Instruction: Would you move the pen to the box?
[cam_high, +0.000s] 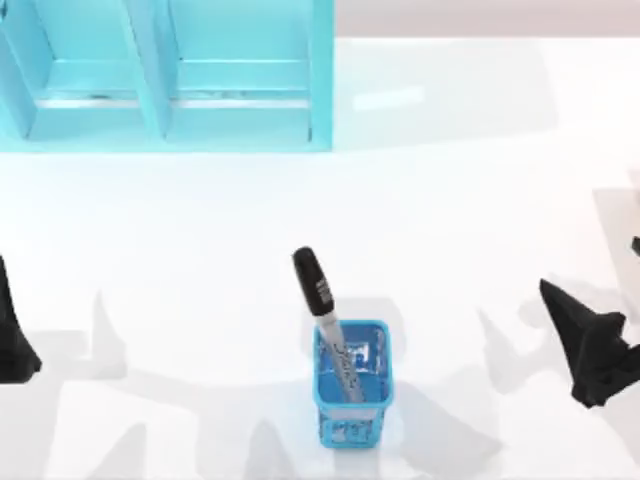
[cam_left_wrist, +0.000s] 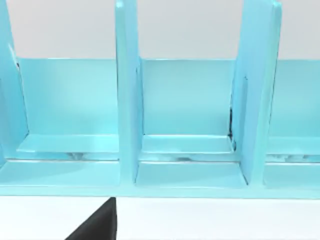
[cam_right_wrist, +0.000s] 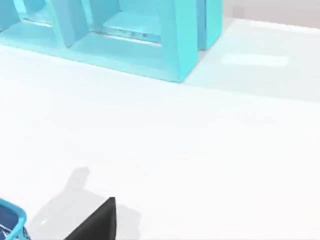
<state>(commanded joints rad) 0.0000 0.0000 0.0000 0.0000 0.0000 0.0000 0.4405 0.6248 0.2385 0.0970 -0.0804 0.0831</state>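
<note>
The thick marker pen (cam_high: 326, 322), black-capped with a silver-grey lettered barrel, stands tilted in the blue mesh holder (cam_high: 351, 385) near the front centre of the white surface (cam_high: 450, 220). Its cap end leans toward the rear and left, clear of the rim; its lower end is hidden inside the holder.

The light-blue partitioned box (cam_high: 170, 75) sits at the rear left, cut off by the top and left edges of the top view. The left wrist view shows its upright dividers (cam_left_wrist: 129, 100) and open compartments.

The left gripper (cam_high: 12, 335) is at the left edge, partly out of view. The right gripper (cam_high: 590, 340) is near the right edge, well apart from the pen. Neither holds anything; the opening of either set of jaws cannot be determined.

A corner of the holder (cam_right_wrist: 11, 222) appears in the right wrist view.
</note>
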